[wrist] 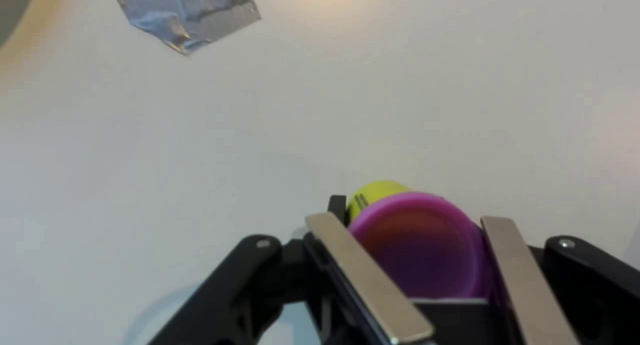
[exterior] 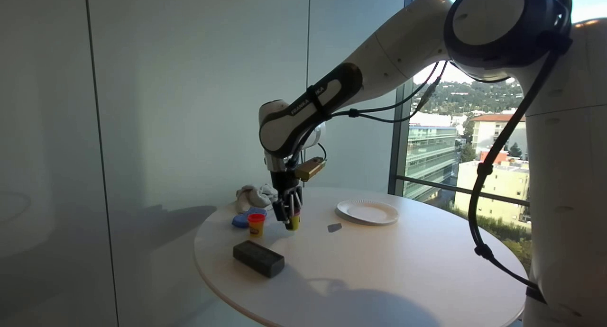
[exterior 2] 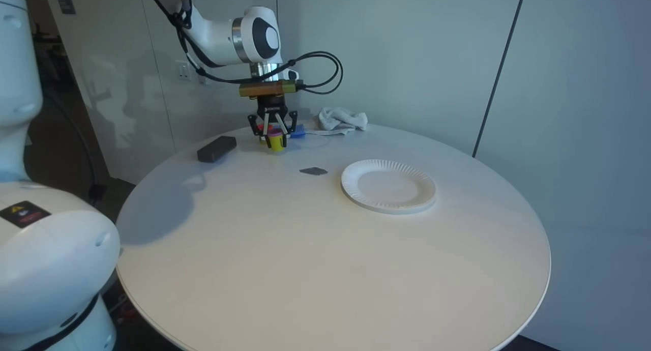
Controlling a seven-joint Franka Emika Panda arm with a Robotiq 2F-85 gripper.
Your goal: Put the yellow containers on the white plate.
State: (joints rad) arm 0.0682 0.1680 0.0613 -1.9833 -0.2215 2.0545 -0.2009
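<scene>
A yellow container with a purple lid stands upright between my fingers; it shows in both exterior views (exterior: 295,223) (exterior 2: 276,143) and in the wrist view (wrist: 419,245). My gripper (exterior: 292,219) (exterior 2: 276,143) (wrist: 410,220) is shut on its sides. Whether its base touches the table I cannot tell. A yellow container with a red lid (exterior: 256,226) stands just beside the gripper; in an exterior view its red lid (exterior 2: 263,127) shows partly behind my fingers. The white plate (exterior: 368,212) (exterior 2: 389,186) lies on the table away from the gripper, with nothing on it.
A black block (exterior: 258,258) (exterior 2: 217,148) lies near the containers. A blue object (exterior: 249,217) (exterior 2: 298,132) and a crumpled light cloth (exterior: 256,197) (exterior 2: 342,119) lie behind them. A grey tape patch (exterior: 334,227) (exterior 2: 313,171) (wrist: 187,15) lies between gripper and plate.
</scene>
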